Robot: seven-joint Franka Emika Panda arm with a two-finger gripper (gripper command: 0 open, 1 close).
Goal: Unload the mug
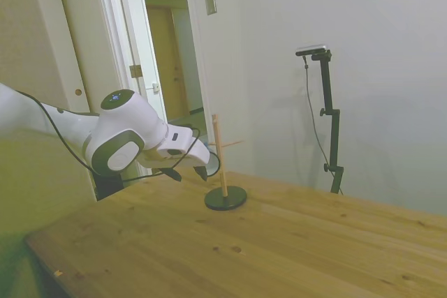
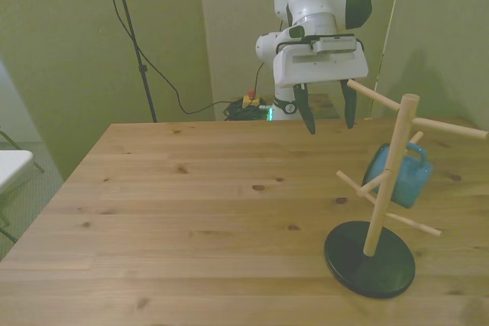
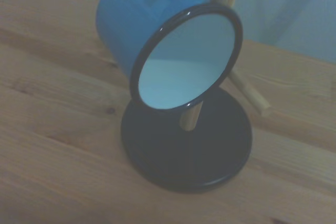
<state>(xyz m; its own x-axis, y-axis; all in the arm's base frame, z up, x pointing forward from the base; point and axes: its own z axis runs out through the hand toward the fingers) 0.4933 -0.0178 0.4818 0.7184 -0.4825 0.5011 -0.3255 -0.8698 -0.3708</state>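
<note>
The arm reaches low over the desk [image 2: 191, 211] with its gripper [image 2: 327, 117] pointing down, fingers [image 2: 307, 116] spread apart and empty, just behind the stand [image 2: 372, 253], where the mug [image 2: 397, 174] hangs tilted on a peg.

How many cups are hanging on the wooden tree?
1. The small light-blue enamel mug with a dark rim hangs by its handle on a peg of the wooden peg stand with a black round base, on its far side. No other mugs show.
</note>
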